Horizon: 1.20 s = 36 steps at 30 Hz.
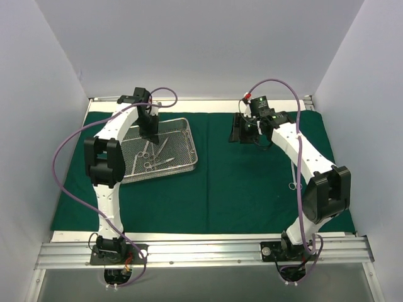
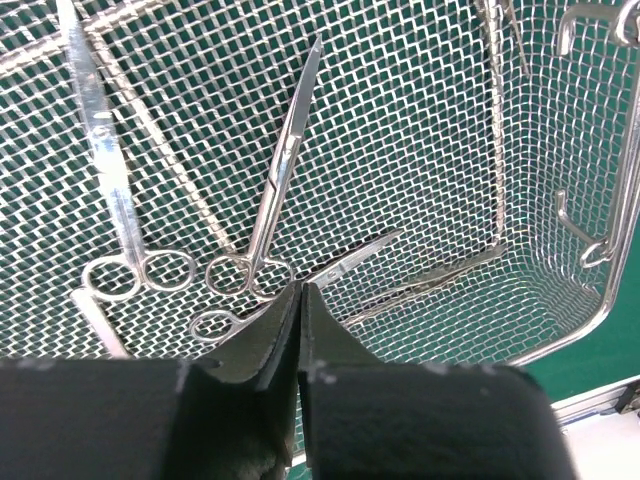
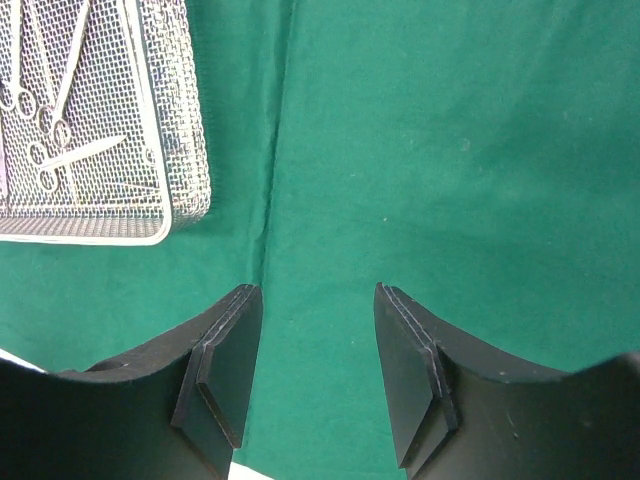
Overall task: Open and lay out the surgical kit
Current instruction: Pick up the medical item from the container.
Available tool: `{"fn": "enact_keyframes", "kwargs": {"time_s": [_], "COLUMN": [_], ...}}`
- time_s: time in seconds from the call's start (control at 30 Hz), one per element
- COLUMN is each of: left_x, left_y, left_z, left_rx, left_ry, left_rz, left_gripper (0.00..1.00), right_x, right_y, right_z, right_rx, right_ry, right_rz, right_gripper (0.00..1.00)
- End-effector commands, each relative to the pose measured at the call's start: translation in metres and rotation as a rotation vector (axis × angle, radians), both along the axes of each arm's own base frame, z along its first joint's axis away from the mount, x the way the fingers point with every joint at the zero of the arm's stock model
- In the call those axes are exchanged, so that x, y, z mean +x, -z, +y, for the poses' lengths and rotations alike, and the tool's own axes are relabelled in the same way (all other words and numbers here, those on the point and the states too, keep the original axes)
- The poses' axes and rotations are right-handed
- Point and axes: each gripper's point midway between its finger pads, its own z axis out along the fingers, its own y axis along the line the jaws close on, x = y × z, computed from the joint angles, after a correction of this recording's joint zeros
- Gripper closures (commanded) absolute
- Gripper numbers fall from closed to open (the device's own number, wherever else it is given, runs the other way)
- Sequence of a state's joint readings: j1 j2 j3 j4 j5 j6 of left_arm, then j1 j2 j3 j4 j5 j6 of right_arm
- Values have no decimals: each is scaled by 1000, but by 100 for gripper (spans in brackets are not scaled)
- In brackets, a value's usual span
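Across the table (image 1: 75, 236), cloth wrap (image 1: 252, 189): lay spread open and flat, dark green, covering nearly the whole surface.
Wire-mesh tray (image 1: 192, 145): sat uncovered on the left part of the cloth, slightly skewed to the table edges; showed also at the upper left of the right wrist view (image 3: 185, 150).
Instruments (image 1: 151, 157): lay inside the tray on the mesh floor, ring handles toward the near end.
Long forceps (image 2: 110, 190): lay at the left, tips pointing away.
Scissors (image 2: 285, 165): lay in the middle, angled, rings just beside those of the forceps.
Shorter pair (image 2: 345, 262): lay nearest the fingertips, partly hidden behind them.
Left gripper (image 2: 301, 295): hung over the inside of the tray (image 1: 151, 137), pointing down; fingers (image 2: 340, 400) pressed together with no gap, nothing seen caught between them; contact with the ring handles could not be told.
Right gripper (image 3: 318, 300): hovered over bare cloth to the right of the tray (image 1: 238, 131), apart from it; fingers (image 3: 215, 370) held wide apart, empty.
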<state>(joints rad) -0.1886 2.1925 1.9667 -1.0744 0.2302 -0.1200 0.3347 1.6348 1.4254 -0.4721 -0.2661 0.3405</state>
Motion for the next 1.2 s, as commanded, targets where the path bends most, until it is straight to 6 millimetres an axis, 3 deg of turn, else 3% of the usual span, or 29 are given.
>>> {"fn": "enact_keyframes", "kwargs": {"time_s": [0.0,0.1,0.13,0.23,0.4,0.67,0.8,1.0,1.1,1.17], "left_x": [-4,0,1,3,11,15,-3,-28,-20,-10], "left_y": [-12,-12,-10,-1,19,65,89,108,94,68], "left_z": [9,16,24,42,66,74,75,78,78,75], "left_rx": [-18,-21,21,75,193,241,256,267,256,222], "left_ry": [-36,-40,-49,-77,-102,-106,-95,-95,-103,-110], "left_rz": [3,-12,-16,11,37,120,214,287,229,162], "left_gripper": [90,84,65,48,43,41,54,91,98,98], "right_x": [3,1,0,0,2,0,1,1,0,0], "right_y": [-10,-10,-9,-10,-12,-4,-3,-2,0,-1], "right_z": [7,5,5,5,5,6,5,4,8,13], "right_rx": [28,19,18,13,12,15,8,-16,-21,-16], "right_ry": [-16,-17,-18,-20,-18,-12,-8,-6,-9,-22], "right_rz": [-16,-12,-11,-12,-12,11,11,4,4,-1], "right_gripper": [52,52,52,52,52,52,52,52,52,52]}}
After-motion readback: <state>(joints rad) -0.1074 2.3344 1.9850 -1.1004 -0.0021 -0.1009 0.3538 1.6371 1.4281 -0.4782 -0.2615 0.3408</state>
